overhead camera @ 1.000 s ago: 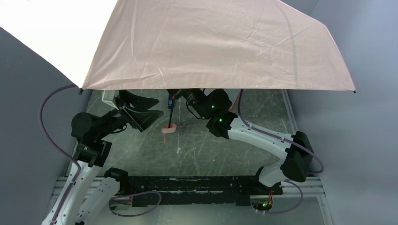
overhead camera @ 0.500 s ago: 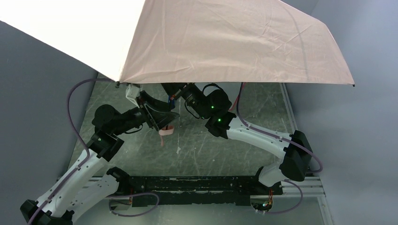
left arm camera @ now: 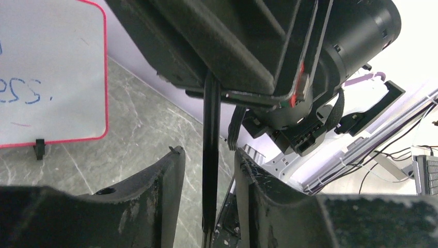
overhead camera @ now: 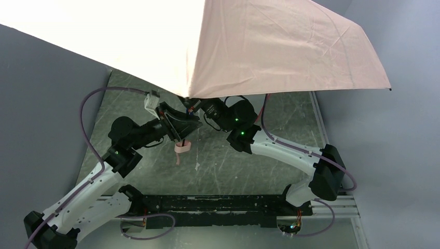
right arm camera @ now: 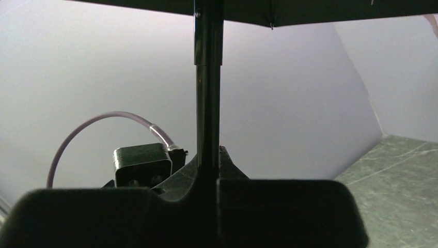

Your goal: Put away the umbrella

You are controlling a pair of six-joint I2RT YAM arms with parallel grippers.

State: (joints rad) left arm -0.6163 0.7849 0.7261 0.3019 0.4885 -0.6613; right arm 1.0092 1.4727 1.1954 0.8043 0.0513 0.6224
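While the umbrella (overhead camera: 270,46) stands open, its pink canopy filling the top of the overhead view, its black shaft (left arm camera: 210,119) drops to centre frame and ends in a pink handle (overhead camera: 182,147). The right gripper (right arm camera: 209,178) is clenched on the shaft. The left gripper (left arm camera: 209,155) straddles it nearer the handle, jaws apart with a gap on each side. A whiteboard (left arm camera: 46,72) stands at upper left of the left wrist view

L gripper (left arm camera: 209,154) prob. narrowing round umbrella (overhead camera: 290,46).
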